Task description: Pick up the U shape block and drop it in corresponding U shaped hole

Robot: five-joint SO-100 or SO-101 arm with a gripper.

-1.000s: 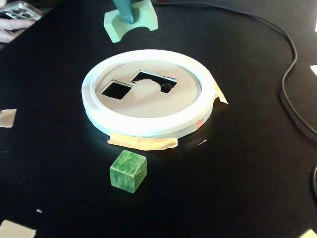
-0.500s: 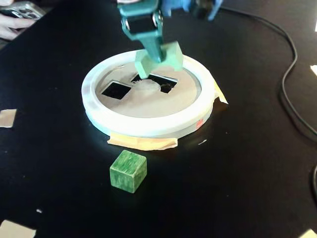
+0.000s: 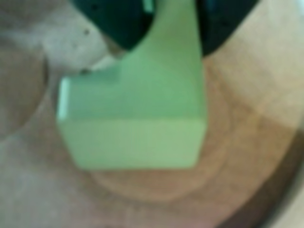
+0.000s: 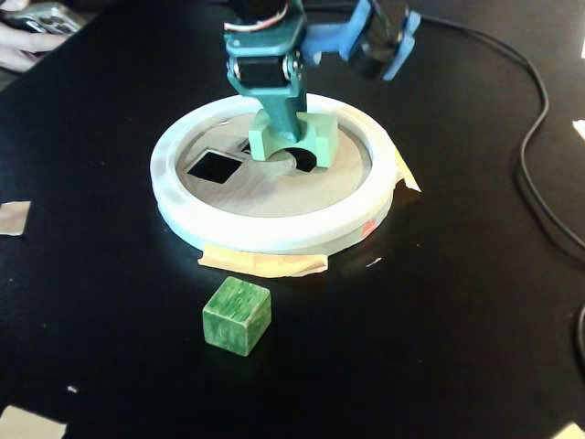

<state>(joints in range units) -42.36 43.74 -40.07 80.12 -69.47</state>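
**A:** Since half a second ago your gripper (image 4: 285, 137) has come lower, and the U shape block (image 4: 294, 139) has dropped from above the far rim to sit right over the U shaped hole (image 4: 304, 161), its notch facing sideways toward the near side of the ring.

**B:** Is it still clamped?

**A:** Yes. In the fixed view the fingers pinch the block at its middle, and the wrist view shows the dark jaws closed on the narrow upper part of the block (image 3: 142, 109). You hold it there, I judge, so both legs lie level to enter the cutout.

**B:** Is it in yet?

**A:** Hard to say. The wrist view is blurred and the block hides most of the hole, so you may be touching the disc or just above it. The block's long side looks roughly lined up with the cutout.

**B:** Anything else nearby?

**A:** The square cutout (image 4: 214, 165) lies open beside it, and the green cube (image 4: 237, 315) sits on the black table (image 4: 439, 311), well apart from the white ring (image 4: 274, 235).
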